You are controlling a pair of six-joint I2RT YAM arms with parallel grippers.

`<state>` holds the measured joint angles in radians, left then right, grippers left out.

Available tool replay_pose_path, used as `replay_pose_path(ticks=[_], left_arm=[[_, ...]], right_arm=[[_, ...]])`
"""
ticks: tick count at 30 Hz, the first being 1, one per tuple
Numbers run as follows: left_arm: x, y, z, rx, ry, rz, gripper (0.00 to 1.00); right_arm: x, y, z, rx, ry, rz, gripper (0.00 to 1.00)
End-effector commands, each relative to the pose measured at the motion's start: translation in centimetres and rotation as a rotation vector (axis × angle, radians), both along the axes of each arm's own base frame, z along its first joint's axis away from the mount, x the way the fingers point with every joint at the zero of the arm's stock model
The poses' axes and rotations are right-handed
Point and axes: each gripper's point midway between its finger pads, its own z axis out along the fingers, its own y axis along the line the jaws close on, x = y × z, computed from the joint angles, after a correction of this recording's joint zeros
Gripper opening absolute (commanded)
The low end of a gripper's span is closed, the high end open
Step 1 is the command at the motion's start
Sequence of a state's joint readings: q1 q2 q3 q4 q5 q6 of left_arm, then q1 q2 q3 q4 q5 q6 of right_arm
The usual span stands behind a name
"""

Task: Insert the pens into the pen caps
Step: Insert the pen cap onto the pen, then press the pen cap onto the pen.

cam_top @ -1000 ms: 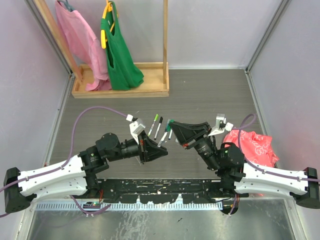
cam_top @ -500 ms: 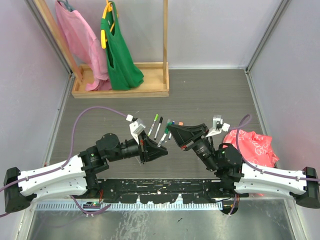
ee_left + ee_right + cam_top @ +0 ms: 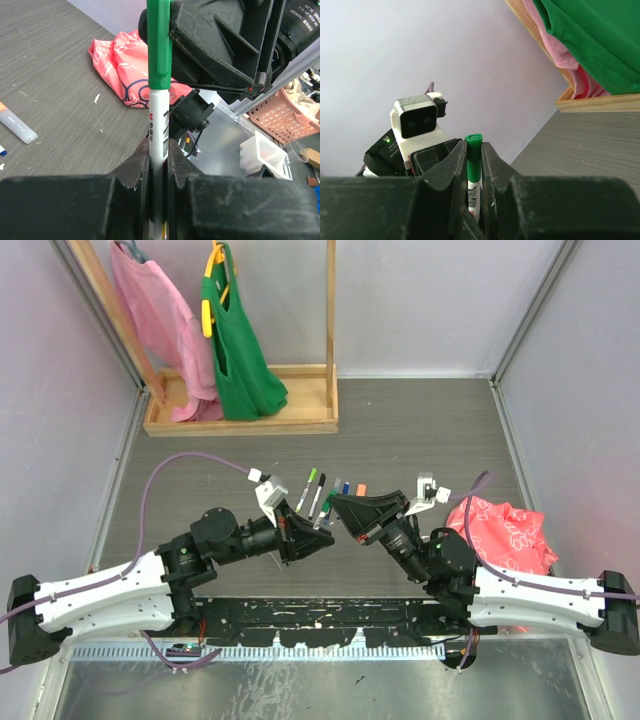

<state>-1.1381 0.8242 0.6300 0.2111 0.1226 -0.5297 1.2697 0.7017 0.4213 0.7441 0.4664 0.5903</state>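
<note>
Right arm [image 3: 520,590]: it has slid toward the middle of the overhead view over the last second, closing the gap to my left arm [image 3: 100,595], which has barely moved.
Desk [image 3: 420,430]: as my right arm shifted, a blue cap [image 3: 345,485] and an orange cap [image 3: 360,488] came out from under it, just above centre.
Right fingers [image 3: 452,165]: clamped on the green cap [image 3: 474,150], one pad on each side of it, low in the middle of the right wrist view.
Left fingers [image 3: 137,165]: clamped on the green pen [image 3: 158,125] by its white barrel, low centre in the left wrist view.
Green pen: held off the desk between my two sets of fingers, near the centre of the overhead view.
Green cap, meaning: it now sits in line on the barrel's end with no gap that I can see, so I judge this pair joined or nearly so. Whether it has clicked home I cannot tell.
Loose pens [image 3: 312,490]: two lie on the desk just above my left fingers, so I judge more pairs remain.
</note>
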Motion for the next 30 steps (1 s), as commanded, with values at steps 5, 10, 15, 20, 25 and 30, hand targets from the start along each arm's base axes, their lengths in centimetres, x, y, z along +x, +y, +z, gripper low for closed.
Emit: replay_pose_path(ticks=[5, 10, 15, 20, 25, 30], left_arm=[[0.8, 0.7, 4.8, -0.137, -0.093, 0.056, 0.00], [0.7, 0.5, 4.5, -0.121, -0.087, 0.048, 0.00], [0.4, 0.4, 3.9, -0.104, -0.078, 0.029, 0.00], [-0.2, 0.2, 3.5, -0.086, -0.072, -0.008, 0.00], [-1.1, -0.2, 3.3, -0.074, -0.069, -0.066, 0.00], [-1.8, -0.6, 3.2, -0.071, -0.064, -0.114, 0.00]], right_arm=[[-0.8, 1.2, -1.2, -0.021, 0.007, 0.066, 0.14], [-0.7, 0.0, -0.9, -0.034, 0.006, 0.035, 0.31], [-0.5, -2.2, -0.2, -0.058, -0.001, -0.017, 0.44], [-0.7, -3.8, 1.2, -0.066, -0.023, -0.041, 0.49], [-0.7, -3.6, 2.7, -0.131, -0.034, -0.041, 0.57], [-0.8, -2.9, 3.9, -0.161, -0.046, -0.030, 0.65]])
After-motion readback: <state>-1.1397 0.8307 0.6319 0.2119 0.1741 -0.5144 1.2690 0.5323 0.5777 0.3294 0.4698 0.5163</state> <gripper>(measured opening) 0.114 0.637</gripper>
